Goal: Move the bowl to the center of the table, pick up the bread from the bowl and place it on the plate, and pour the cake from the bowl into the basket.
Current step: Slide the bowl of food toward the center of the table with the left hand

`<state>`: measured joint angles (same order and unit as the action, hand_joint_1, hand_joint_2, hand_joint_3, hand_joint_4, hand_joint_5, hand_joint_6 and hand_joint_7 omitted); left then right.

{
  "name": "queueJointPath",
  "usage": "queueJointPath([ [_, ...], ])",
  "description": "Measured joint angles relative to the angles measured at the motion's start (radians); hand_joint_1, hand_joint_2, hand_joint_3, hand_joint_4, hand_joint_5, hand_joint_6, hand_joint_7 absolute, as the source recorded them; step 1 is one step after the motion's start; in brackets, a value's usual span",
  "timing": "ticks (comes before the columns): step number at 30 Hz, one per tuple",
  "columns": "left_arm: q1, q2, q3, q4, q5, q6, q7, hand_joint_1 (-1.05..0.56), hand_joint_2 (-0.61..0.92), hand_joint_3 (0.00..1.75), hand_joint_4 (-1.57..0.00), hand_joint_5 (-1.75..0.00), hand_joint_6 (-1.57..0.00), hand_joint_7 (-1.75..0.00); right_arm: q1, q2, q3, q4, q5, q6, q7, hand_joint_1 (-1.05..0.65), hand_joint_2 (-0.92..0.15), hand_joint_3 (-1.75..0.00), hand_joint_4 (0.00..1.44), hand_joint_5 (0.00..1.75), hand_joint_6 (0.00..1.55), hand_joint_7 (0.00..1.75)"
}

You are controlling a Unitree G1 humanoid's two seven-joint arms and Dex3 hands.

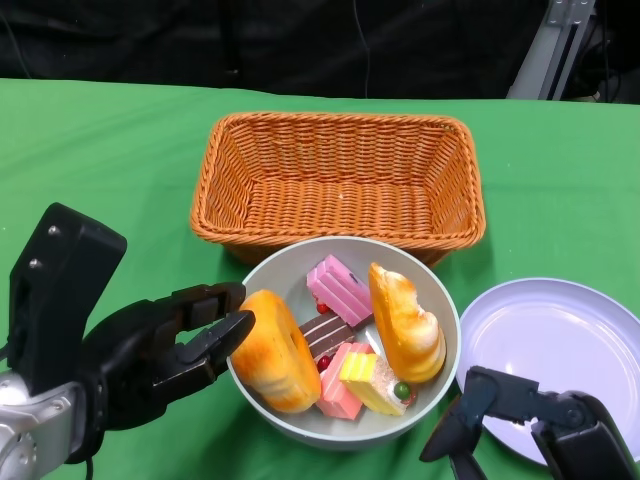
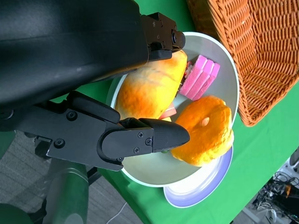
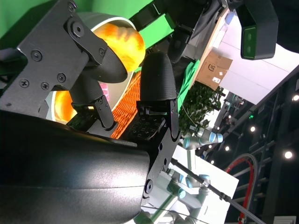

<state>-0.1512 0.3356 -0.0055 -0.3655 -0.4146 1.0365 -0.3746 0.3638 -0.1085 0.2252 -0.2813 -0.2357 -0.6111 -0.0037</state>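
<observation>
The grey bowl (image 1: 440,300) sits on the green counter (image 1: 110,150), touching the near long wall of the wicker basket (image 1: 338,180), whose long axis runs left to right. Just right of the bowl lies the pale lilac plate (image 1: 560,340).

Inside the bowl, a round bread roll (image 1: 275,350) leans on the left rim, its long axis running from the left rim towards the near rim. A longer twisted bread (image 1: 405,322) lies on the right side, one end pointing at the basket, the other at the near rim. Between them sit cake pieces (image 1: 340,290) (pink, chocolate and yellow).

The left robot hand (image 1: 190,340) is at the bowl's left edge, fingers apart on either side of the roll and touching it; whether it truly grips is unclear. The right robot hand (image 1: 510,405) is near the bowl's right rim, over the plate's near edge, fingers only slightly open and holding nothing.
</observation>
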Motion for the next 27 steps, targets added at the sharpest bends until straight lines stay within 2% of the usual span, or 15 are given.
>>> queueJointPath([
  [3, 0.038, 0.004, 0.004, -0.018, 0.025, -0.047, 0.013, -0.57, 0.92, 0.55, -0.08, -0.05, -0.05, -0.02, 0.001, 0.0, -0.026, -0.05, -0.014, 0.022, -0.008, -0.37, -0.71, -0.57, 0.43, 1.3, 0.36, 0.98],
  [5, 0.063, 0.006, 0.009, -0.034, 0.043, -0.078, 0.023, -0.56, 0.92, 0.56, -0.08, -0.05, -0.05, -0.02, 0.0, -0.001, -0.042, -0.083, -0.032, 0.048, -0.015, -0.44, -0.82, -0.36, 0.34, 1.26, 0.27, 0.92],
  [8, 0.093, 0.006, 0.012, -0.053, 0.066, -0.128, 0.037, -0.57, 0.92, 0.55, -0.07, -0.05, -0.06, -0.02, 0.005, -0.002, -0.058, -0.13, -0.074, 0.113, -0.014, -0.5, -0.9, -0.19, 0.24, 1.24, 0.21, 0.85],
  [18, 0.187, -0.002, 0.005, -0.116, 0.159, -0.296, 0.083, -0.57, 0.92, 0.53, -0.15, -0.1, -0.13, -0.05, 0.016, -0.003, -0.061, -0.293, -0.198, 0.352, 0.031, -0.57, -0.92, -0.1, 0.1, 1.13, 0.11, 0.73],
  [19, 0.197, -0.006, 0.003, -0.121, 0.173, -0.312, 0.094, -0.57, 0.92, 0.52, -0.2, -0.13, -0.16, -0.06, 0.01, -0.002, -0.058, -0.304, -0.213, 0.372, 0.037, -0.58, -0.92, -0.07, 0.1, 1.14, 0.11, 0.72],
  [23, 0.228, -0.056, -0.018, -0.122, 0.239, -0.383, 0.161, -0.57, 0.92, 0.49, -0.25, -0.24, -0.22, -0.06, -0.041, 0.0, -0.018, -0.336, -0.298, 0.456, 0.074, -0.59, -0.92, -0.03, 0.07, 1.13, 0.11, 0.68],
  [27, 0.236, -0.092, -0.034, -0.108, 0.258, -0.416, 0.178, -0.57, 0.92, 0.47, -0.19, -0.26, -0.24, -0.05, -0.096, 0.005, 0.021, -0.33, -0.377, 0.529, 0.097, -0.58, -0.92, -0.02, 0.01, 1.16, 0.07, 0.68],
])
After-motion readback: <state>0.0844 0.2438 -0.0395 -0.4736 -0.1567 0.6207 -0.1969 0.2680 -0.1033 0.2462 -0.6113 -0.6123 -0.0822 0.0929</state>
